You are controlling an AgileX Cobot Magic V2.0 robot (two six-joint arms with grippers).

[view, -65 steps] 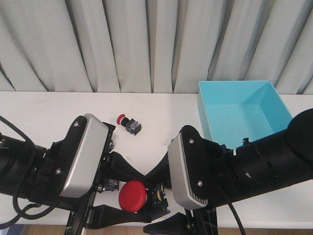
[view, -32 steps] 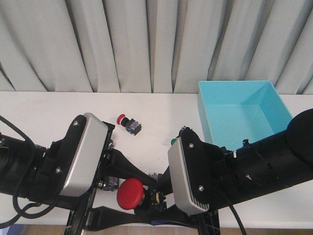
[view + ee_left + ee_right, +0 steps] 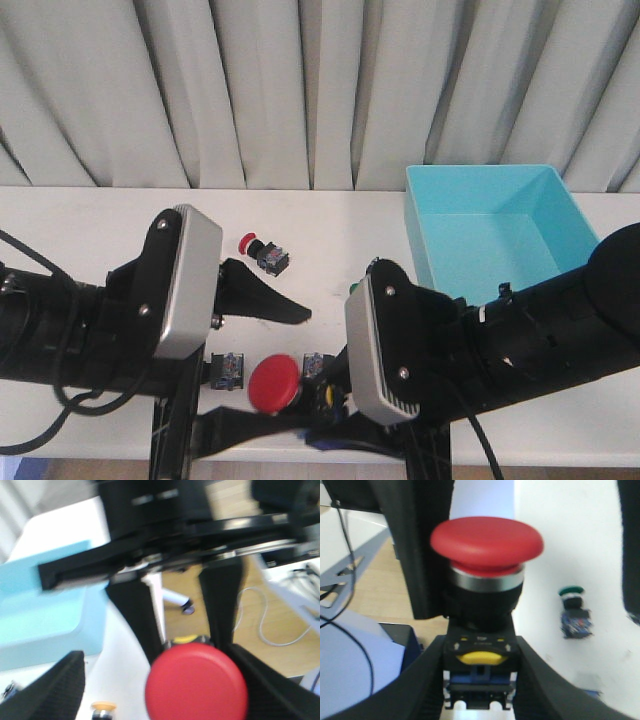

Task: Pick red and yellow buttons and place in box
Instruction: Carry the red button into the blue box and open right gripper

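A large red button (image 3: pixel 275 383) hangs above the table's front edge. My right gripper (image 3: pixel 480 680) is shut on its black body below the red cap (image 3: pixel 486 539); in the front view the gripper (image 3: pixel 322 395) is mostly hidden. My left gripper (image 3: pixel 288 366) is open, its fingers (image 3: pixel 268 303) spread wide of the cap (image 3: pixel 196 682). A small red button (image 3: pixel 262 252) lies on the white table (image 3: pixel 100 225). A yellow-capped button (image 3: pixel 103 710) shows in the left wrist view. The turquoise box (image 3: pixel 490 230) stands at the back right, also in the left wrist view (image 3: pixel 45 610).
A green-capped switch (image 3: pixel 354 289) lies by the right arm and also shows in the right wrist view (image 3: pixel 575 617). Two more small switches (image 3: pixel 228 368) (image 3: pixel 313 365) lie near the front edge. Grey curtains hang behind the table.
My right gripper has closed on the large red button's body. My left gripper has opened, its upper finger swinging up and away. The button stayed near the front edge.
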